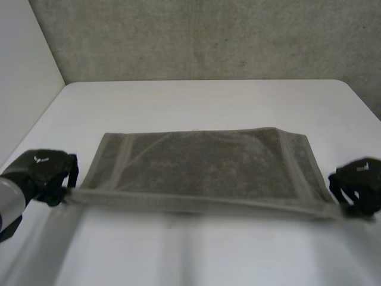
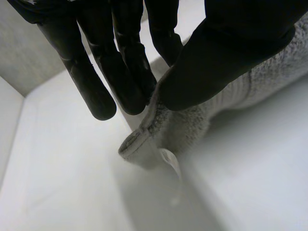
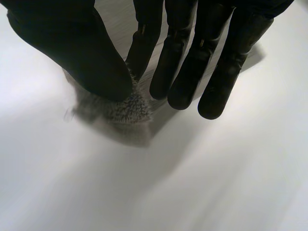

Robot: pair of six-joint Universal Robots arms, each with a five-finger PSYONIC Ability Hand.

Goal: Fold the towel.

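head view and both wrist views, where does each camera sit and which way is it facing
Head view: between and behind the arms, looking down at the table and towel; left hand and right hand at its near corners.
Left wrist view: on the left wrist, looking along the palm; its hand pinches a towel corner.
Right wrist view: on the right wrist, likewise; its hand pinches the other corner.
Shared: each wrist view's pinched corner also appears in the head view.

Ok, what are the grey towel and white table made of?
The grey rectangular towel: probably terry cotton, matte; fuzzy looped pile shows at the corner the left hand pinches. The white table: smooth and even, maybe laminate or painted board; can't tell which.
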